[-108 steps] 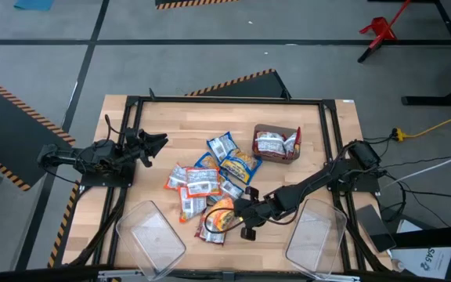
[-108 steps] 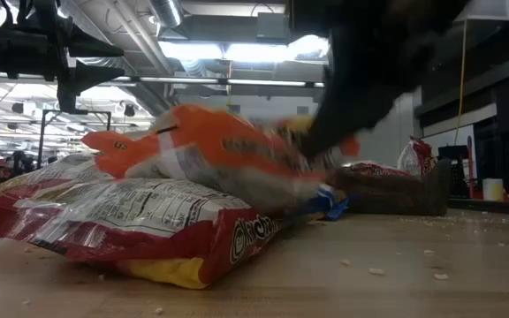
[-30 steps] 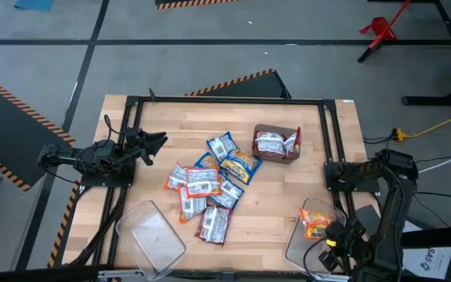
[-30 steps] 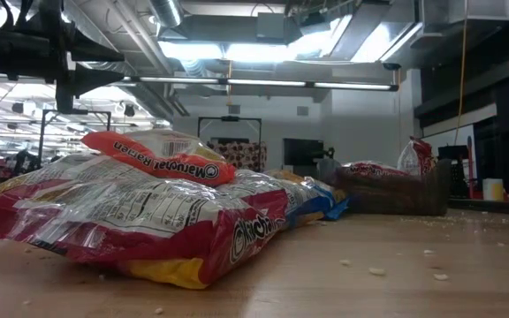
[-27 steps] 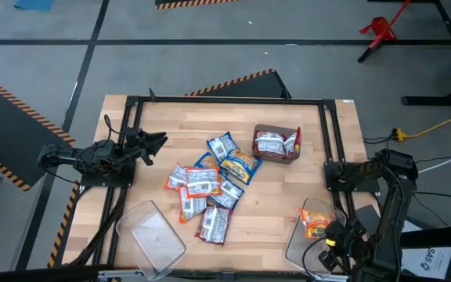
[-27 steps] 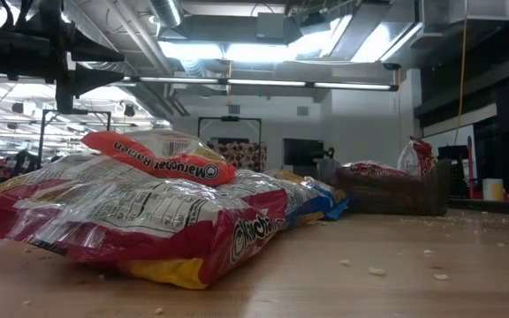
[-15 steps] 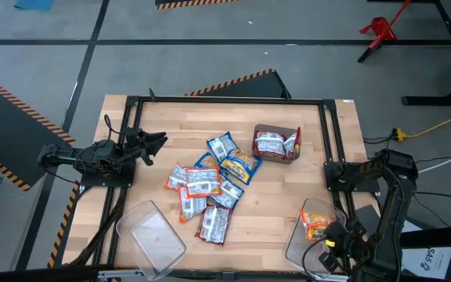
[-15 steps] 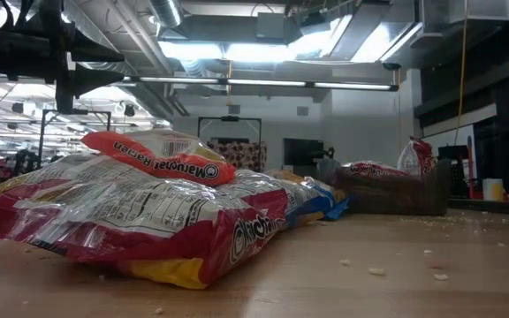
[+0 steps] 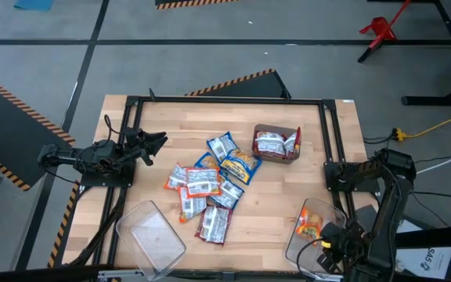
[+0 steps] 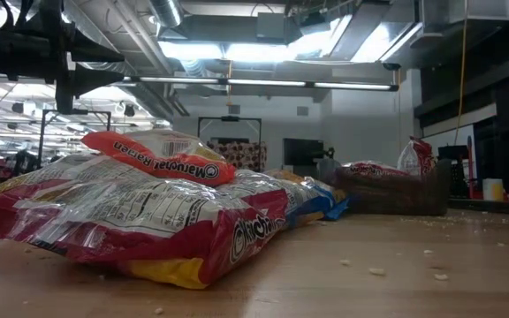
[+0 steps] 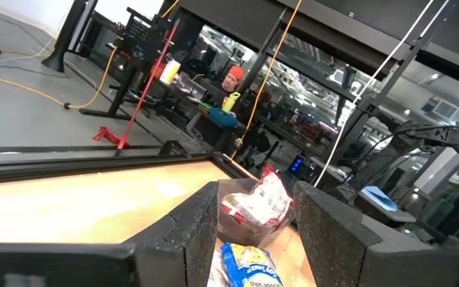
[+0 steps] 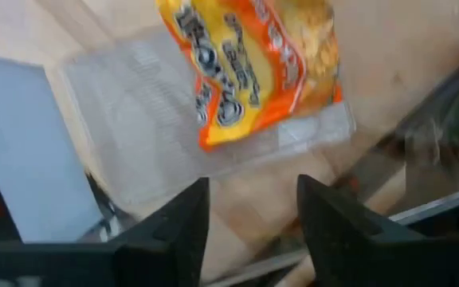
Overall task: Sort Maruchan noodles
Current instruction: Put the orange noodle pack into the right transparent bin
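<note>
Several Maruchan noodles packets [image 9: 206,184] lie in a loose pile at the table's middle; the low view shows a red packet [image 10: 131,221] with an orange one [image 10: 157,155] resting on it. One more orange packet [image 12: 253,64] lies in the clear bin [image 9: 297,249] at the near right. My right gripper [image 12: 253,231] hangs open over that bin, its fingers apart from the packet. At the table's left, my left gripper [image 9: 161,141] waits open, pointing toward the pile.
A brown cardboard box [image 9: 276,145] holding packets stands at the far right of the pile and shows between my left fingers [image 11: 253,211]. A second clear bin [image 9: 151,235] sits at the near left. A black frame [image 9: 225,99] borders the wooden top.
The orange packet has shifted a little toward the table's left inside the right bin and tilted. It now lies apart from my right gripper, which stays over the bin's near right corner. The pile has kept still.
</note>
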Tool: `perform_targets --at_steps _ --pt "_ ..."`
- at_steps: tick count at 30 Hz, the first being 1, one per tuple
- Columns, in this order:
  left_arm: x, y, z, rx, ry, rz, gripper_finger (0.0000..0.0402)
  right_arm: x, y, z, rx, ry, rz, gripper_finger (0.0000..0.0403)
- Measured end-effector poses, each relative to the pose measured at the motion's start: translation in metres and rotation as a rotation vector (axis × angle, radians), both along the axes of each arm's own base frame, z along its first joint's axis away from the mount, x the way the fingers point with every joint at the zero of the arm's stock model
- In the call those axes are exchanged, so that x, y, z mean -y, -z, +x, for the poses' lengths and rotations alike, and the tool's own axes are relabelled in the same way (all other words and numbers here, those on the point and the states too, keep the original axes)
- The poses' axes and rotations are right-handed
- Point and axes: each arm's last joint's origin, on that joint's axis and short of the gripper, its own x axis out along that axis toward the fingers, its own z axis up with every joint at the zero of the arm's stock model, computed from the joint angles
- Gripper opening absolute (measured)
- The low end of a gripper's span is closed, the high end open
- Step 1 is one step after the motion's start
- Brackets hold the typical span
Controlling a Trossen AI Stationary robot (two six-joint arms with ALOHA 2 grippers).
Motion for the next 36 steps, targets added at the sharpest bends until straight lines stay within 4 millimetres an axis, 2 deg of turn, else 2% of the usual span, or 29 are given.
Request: perform_targets --at_steps 3,7,11,15,22,25,28,32,36 --pt "0.0 0.0 0.0 0.0 -0.003 0.0 0.0158 0.0 -0.001 0.0 0.02 -0.006 -0.002 0.0188" --pt "0.0 0.0 0.0 0.0 -0.004 -0.001 0.0158 -0.003 -0.015 0.013 0.221 -0.076 -0.027 0.019" --pt "0.0 0.0 0.0 -0.001 -0.004 -0.001 0.0158 -0.001 -0.041 0.042 0.454 -0.228 -0.136 0.0189" --pt "0.0 0.0 0.0 0.0 -0.005 -0.001 0.0158 0.016 -0.055 0.081 0.478 -0.428 -0.299 0.0193" --pt "0.0 0.0 0.0 0.005 0.005 -0.007 0.0158 0.081 -0.05 0.164 0.325 -0.601 -0.469 0.023" --pt "0.0 0.0 0.0 0.005 0.006 -0.007 0.0158 0.109 -0.042 0.201 0.35 -0.687 -0.421 0.0261" --pt "0.0 0.0 0.0 0.005 0.006 -0.007 0.0158 0.14 -0.03 0.234 0.454 -0.759 -0.344 0.0291" --pt "0.0 0.0 0.0 0.005 0.007 -0.007 0.0158 0.191 -0.017 0.261 0.559 -0.732 -0.267 0.0315" --pt "0.0 0.0 0.0 0.003 0.007 -0.008 0.0158 0.239 -0.006 0.271 0.614 -0.645 -0.213 0.0323"
